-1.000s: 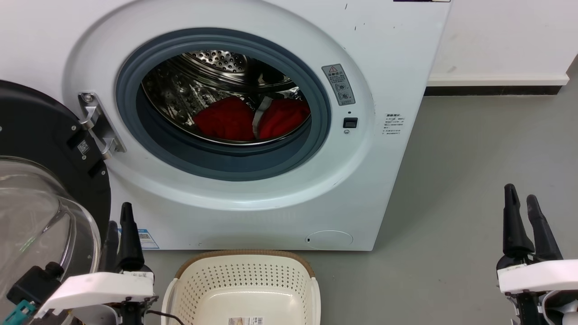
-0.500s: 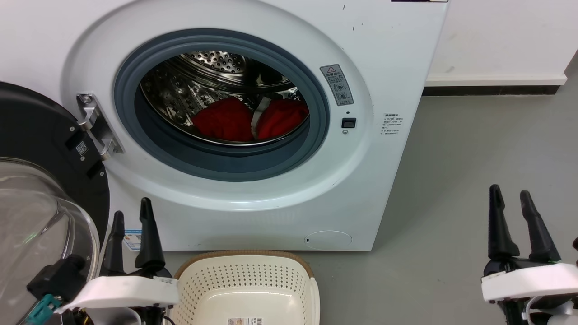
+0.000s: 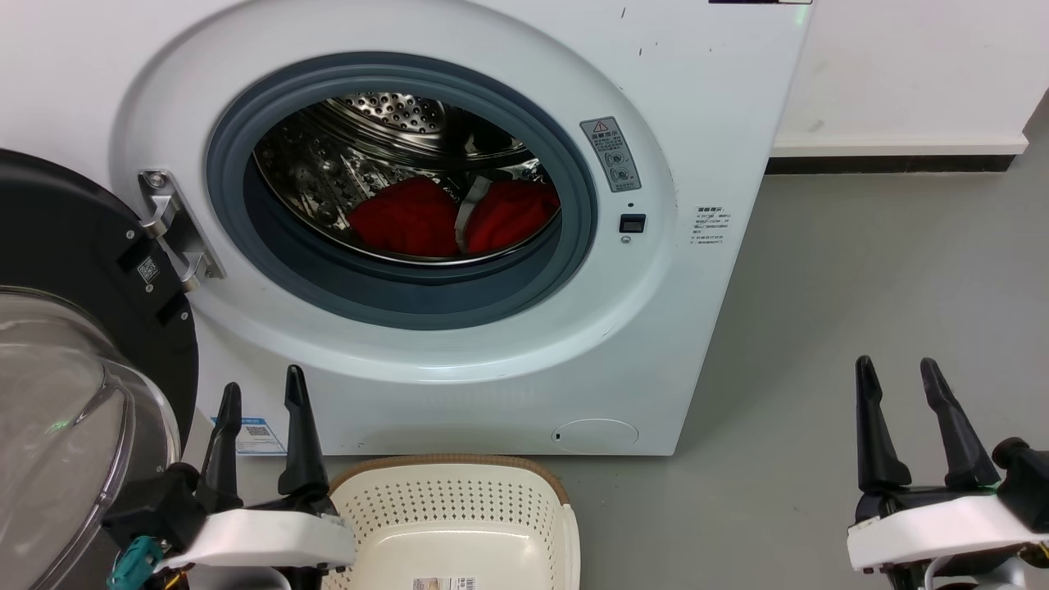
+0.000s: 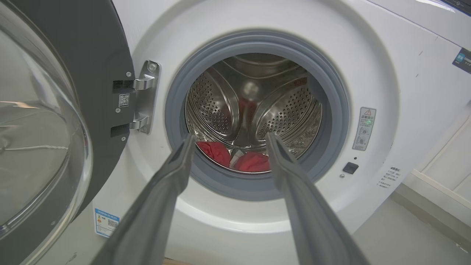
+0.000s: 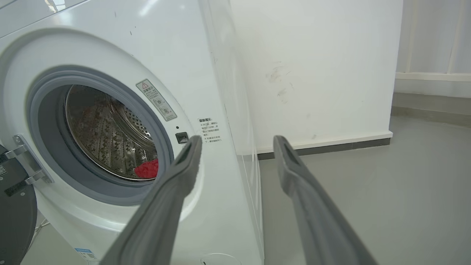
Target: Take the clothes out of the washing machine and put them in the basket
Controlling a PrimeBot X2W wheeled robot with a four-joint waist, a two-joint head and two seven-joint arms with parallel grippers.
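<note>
Both left gripper [image 3: 262, 378] and right gripper [image 3: 895, 361] are held wide, empty; clothes [image 3: 410, 217] at 12 o'clock could be snagged on the grey seal [image 3: 393, 299] or dropped beside the basket [image 3: 447, 461] at 6.

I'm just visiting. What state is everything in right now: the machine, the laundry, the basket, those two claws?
washing machine, porthole uncovered
door, swung wide open to the left
clothes, lying at the bottom inside the machine, not yet touched
basket, on the floor in front of the machine, no clothes in the part that shows
left gripper, open, holding nothing
right gripper, open, holding nothing
</note>
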